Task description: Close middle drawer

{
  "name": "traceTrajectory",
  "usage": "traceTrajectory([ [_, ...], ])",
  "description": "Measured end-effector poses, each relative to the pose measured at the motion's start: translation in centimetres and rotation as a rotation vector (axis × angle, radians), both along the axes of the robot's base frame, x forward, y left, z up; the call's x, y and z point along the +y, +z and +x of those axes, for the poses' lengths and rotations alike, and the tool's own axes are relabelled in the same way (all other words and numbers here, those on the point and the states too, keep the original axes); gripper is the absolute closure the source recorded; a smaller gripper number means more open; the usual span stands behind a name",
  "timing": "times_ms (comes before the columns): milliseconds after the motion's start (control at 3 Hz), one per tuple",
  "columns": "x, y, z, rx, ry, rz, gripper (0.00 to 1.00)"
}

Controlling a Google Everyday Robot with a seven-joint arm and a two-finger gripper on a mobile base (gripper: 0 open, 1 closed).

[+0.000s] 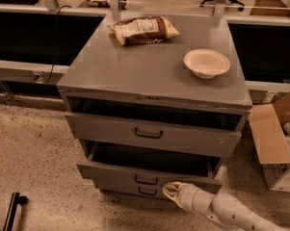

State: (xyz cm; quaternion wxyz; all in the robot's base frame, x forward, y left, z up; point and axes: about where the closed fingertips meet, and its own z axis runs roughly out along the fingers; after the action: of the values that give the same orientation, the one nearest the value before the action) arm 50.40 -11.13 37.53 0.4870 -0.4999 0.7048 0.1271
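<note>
The single camera view looks down on a grey metal cabinet (149, 76) standing on a speckled stone floor (38, 148), with dark low panels and a pale rail running behind it. On the cabinet's flat top lie a brown and white snack bag (143, 29) near the back edge and a white bowl (206, 63) toward the right, well apart from each other. The top drawer (111, 128) is partly pulled out, and a dark gap shows above its front. Below it the middle drawer (115, 173) is drawn out further. Its inside is in shadow, so any contents cannot be made out. The lowest drawer (118, 187) front shows just beneath. A cardboard box (270, 138) sits on the floor to the right, flap open, with some pale items inside. The cream gripper (169, 190) is at the middle drawer's front panel, just right of its loop handle (145, 179). I cannot tell whether it is open or closed, and it has hold of nothing that can be seen.
</note>
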Motion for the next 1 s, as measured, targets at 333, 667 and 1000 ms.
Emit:
traceTrajectory([
  [333,0.9,-0.9,2.5,-0.026,-0.009,0.009,1.00],
  [667,1.4,-1.5,4.5,-0.041,-0.010,0.020,1.00],
  [1000,1.6,-1.9,5.9,-0.049,-0.011,0.030,1.00],
])
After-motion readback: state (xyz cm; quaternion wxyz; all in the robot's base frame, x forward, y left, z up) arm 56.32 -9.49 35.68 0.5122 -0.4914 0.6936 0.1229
